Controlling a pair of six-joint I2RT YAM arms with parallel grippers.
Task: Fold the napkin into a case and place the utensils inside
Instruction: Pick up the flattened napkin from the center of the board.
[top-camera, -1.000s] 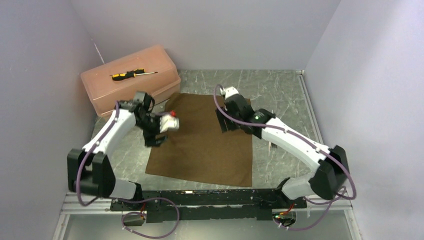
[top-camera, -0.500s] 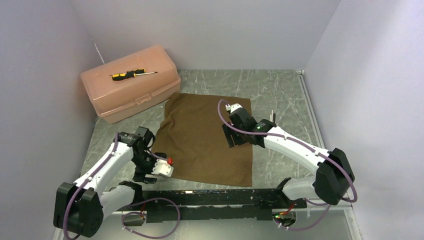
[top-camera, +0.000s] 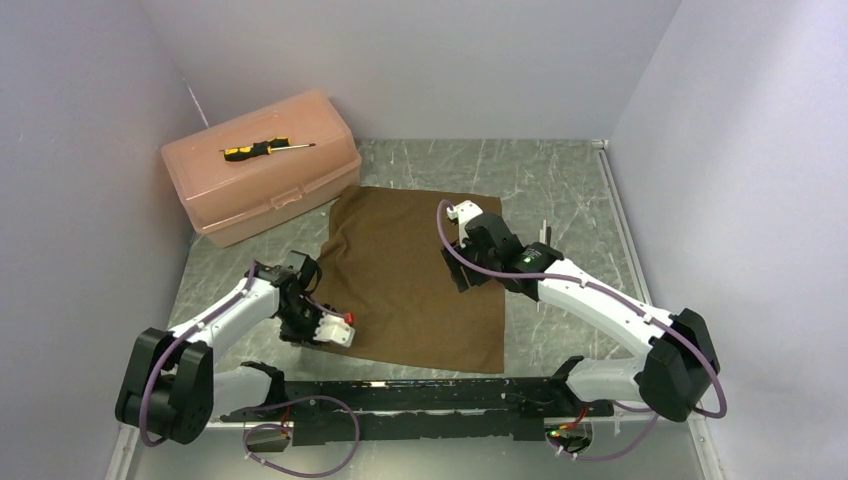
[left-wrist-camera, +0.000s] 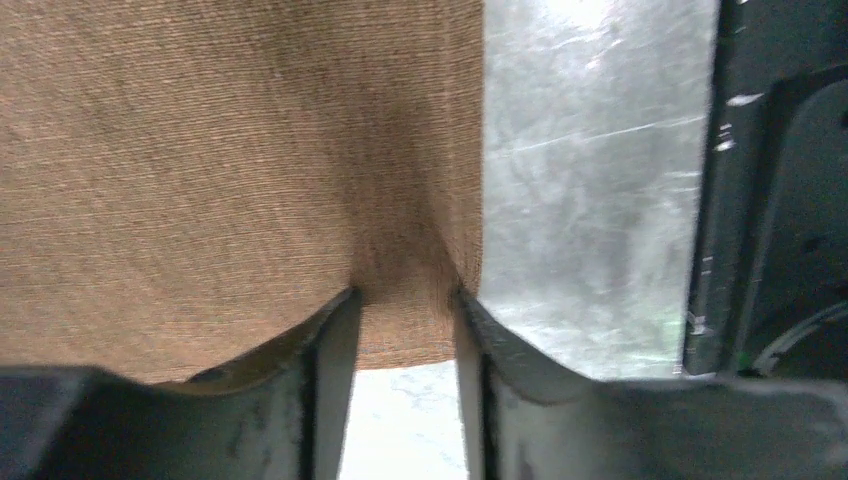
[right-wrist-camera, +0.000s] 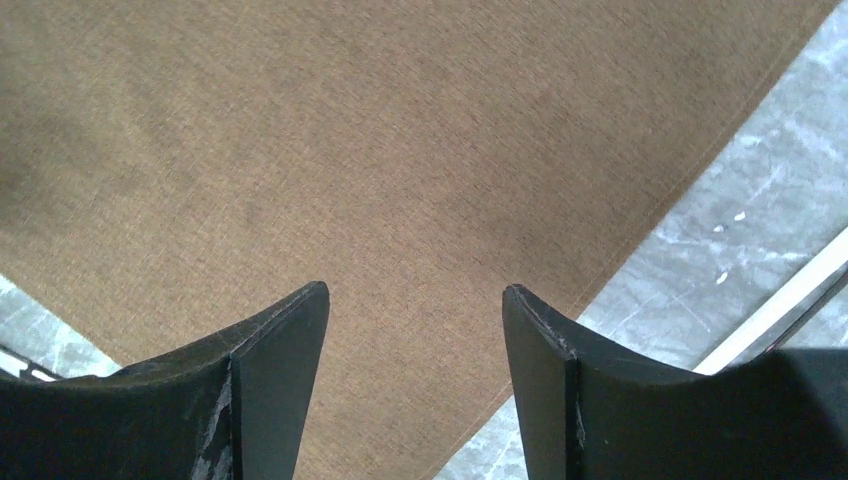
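Note:
The brown napkin (top-camera: 415, 275) lies spread flat on the table. My left gripper (top-camera: 325, 330) is low at its near-left corner. In the left wrist view the jaws (left-wrist-camera: 405, 300) stand narrowly apart, with the puckered corner of the napkin (left-wrist-camera: 230, 160) between them. My right gripper (top-camera: 462, 272) hovers over the right part of the cloth. It is open and empty in the right wrist view (right-wrist-camera: 415, 300), above the napkin (right-wrist-camera: 380, 150) near its edge. Thin silvery utensils (top-camera: 545, 232) lie right of the napkin, mostly hidden by the right arm.
A pink box (top-camera: 262, 165) stands at the back left with a yellow-and-black screwdriver (top-camera: 262, 149) on its lid. Walls close in the table on three sides. The black rail (top-camera: 420, 395) of the arm bases runs along the near edge.
My left gripper has swung from about the middle of the napkin's left edge down to its near-left corner. My right gripper has drawn back slightly toward the cloth's right side.

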